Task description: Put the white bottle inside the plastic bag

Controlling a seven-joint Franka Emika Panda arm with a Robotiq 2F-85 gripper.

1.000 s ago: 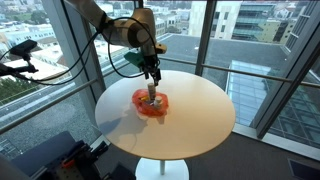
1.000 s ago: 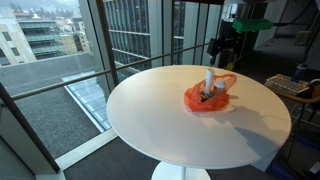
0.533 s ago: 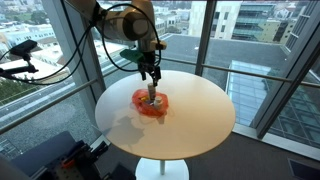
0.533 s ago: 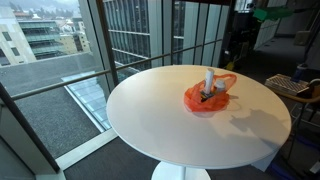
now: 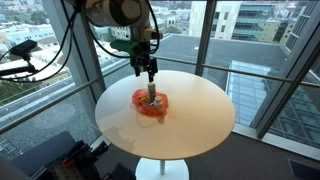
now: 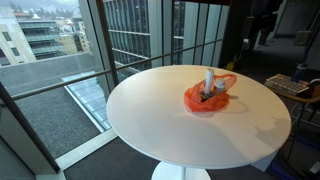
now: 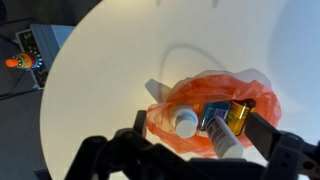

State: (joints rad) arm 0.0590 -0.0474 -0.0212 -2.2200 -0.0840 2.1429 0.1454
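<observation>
place: you are working in a high-rise office or lab floor
windows: floor-to-ceiling glass panes (image 5: 250, 60) are lining the walls in both exterior views
outside: city buildings (image 6: 30, 40) are showing level with and below you
furniture: a round white pedestal table (image 5: 200, 120) is standing by the glass
gear: a camera on a stand (image 5: 22, 48) is pointing inward; what looks like a keyboard (image 6: 290, 85) is lying at the room's edge
</observation>
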